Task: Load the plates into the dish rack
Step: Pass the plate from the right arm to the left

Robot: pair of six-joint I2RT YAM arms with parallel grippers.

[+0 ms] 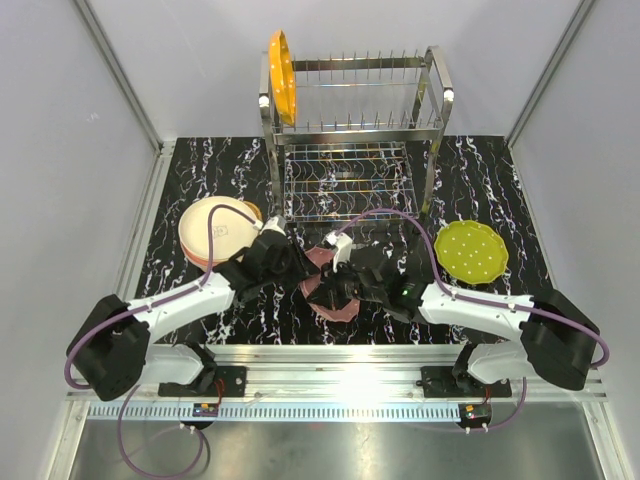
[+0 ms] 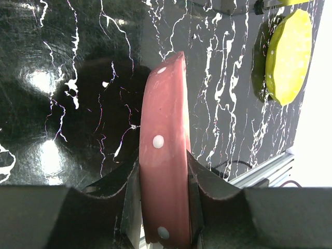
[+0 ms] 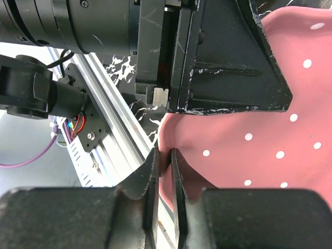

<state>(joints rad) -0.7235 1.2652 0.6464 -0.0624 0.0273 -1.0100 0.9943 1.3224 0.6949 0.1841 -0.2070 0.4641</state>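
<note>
Pink dotted plate stands on edge over the black, white-veined counter, the left end effector clamped on its rim and the right end effector pinched narrow on its edge. An orange plate sits upright in the top tier of the dish rack; a cream stack lies left, a lime plate right, pale walls all round

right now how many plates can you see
4 clearly: orange plate upright in the dish rack, pink dotted plate gripped by left fingers and right fingers, lime-green plate at right, cream plate at left topping a stack; more lie hidden beneath.
</note>
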